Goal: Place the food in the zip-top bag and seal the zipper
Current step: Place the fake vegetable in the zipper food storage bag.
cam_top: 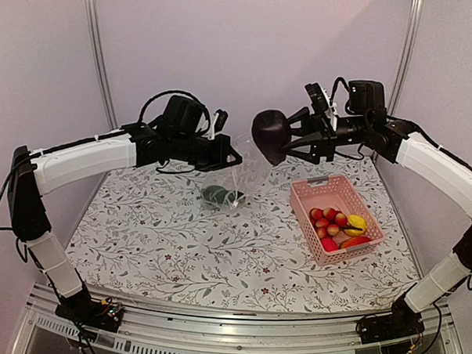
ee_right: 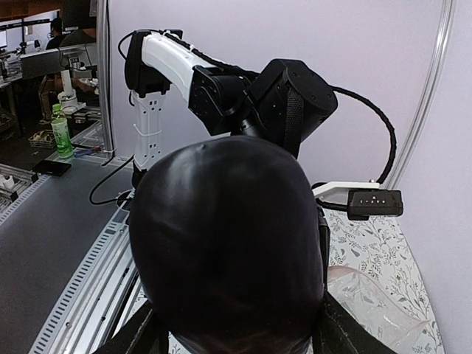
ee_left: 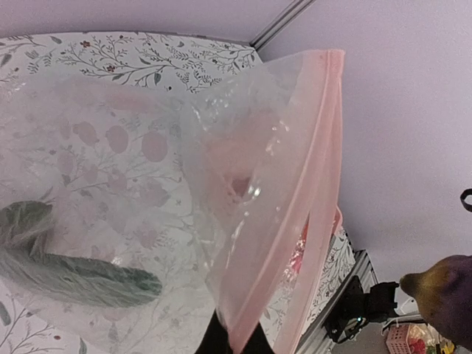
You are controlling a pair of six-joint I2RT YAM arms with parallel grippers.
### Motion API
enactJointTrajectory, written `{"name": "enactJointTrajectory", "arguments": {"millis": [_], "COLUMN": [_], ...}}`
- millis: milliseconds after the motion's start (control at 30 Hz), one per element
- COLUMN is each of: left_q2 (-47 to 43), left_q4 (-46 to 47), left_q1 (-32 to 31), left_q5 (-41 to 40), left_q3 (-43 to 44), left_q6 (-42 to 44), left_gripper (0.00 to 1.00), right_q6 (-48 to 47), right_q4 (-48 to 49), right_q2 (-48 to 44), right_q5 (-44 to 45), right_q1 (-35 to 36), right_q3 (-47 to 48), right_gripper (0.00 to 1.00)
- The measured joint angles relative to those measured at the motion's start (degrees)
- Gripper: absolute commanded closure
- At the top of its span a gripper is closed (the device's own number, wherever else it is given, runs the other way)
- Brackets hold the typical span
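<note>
My left gripper (cam_top: 231,156) is shut on the mouth edge of the clear zip-top bag (cam_top: 249,174) and holds it up, hanging open above the table. In the left wrist view its fingertips (ee_left: 221,341) pinch the pinkish zipper strip (ee_left: 313,184), whose two sides stand apart. A dark green toy vegetable (cam_top: 219,196) lies in the bag's bottom; it also shows in the left wrist view (ee_left: 81,282). My right gripper (cam_top: 296,144) is shut on a dark, nearly black rounded toy vegetable (cam_top: 270,134), held in the air just right of the bag's mouth. It fills the right wrist view (ee_right: 228,251).
A pink slotted basket (cam_top: 318,188) stands at the right on the flowered tablecloth, holding red cherry tomatoes (cam_top: 326,220), a yellow piece (cam_top: 356,224) and a red-orange piece (cam_top: 355,242). Walls and frame posts close the back and sides.
</note>
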Motion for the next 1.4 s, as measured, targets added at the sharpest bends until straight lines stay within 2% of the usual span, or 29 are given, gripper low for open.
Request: {"name": "enactJointTrajectory", "arguments": {"millis": [367,467,600,767,1000,1133,1400], "left_q2": [-0.1,-0.3,-0.6,-0.7,-0.7,-0.7,-0.7], "left_q4": [-1.5,-2.1,-2.8,-3.2,-3.4,-3.4,-3.5], "left_q1": [0.0,0.0,0.0,0.0,0.1,0.2,0.7], "left_q5": [0.0,-0.1,-0.2,-0.4,-0.5,-0.5,-0.6], "left_q3": [0.5,0.5,0.6,0.6,0.6,0.6,0.6], "left_q6": [1.1,1.3,1.4,1.4,1.5,1.5,1.7], "left_gripper": [1.00,1.00,1.00,1.00,1.00,1.00,1.00], "right_q6": [1.2,1.9,2.4,2.7,3.4,3.5,-0.5], "right_q4": [8.6,10.3,11.9,12.0,12.2,12.0,3.5], "right_q2": [6.6,8.6,11.0,11.8,10.2,8.2,5.3], "right_q5": [-0.7,-0.7,0.3,2.1,3.1,4.4,7.6], "right_q1": [0.6,0.6,0.6,0.6,0.6,0.6,0.9], "right_q3": [0.0,0.0,0.0,0.0,-1.3,-1.5,-1.5], "right_gripper": [0.71,0.64,0.42,0.30,0.24,0.25,0.44]}}
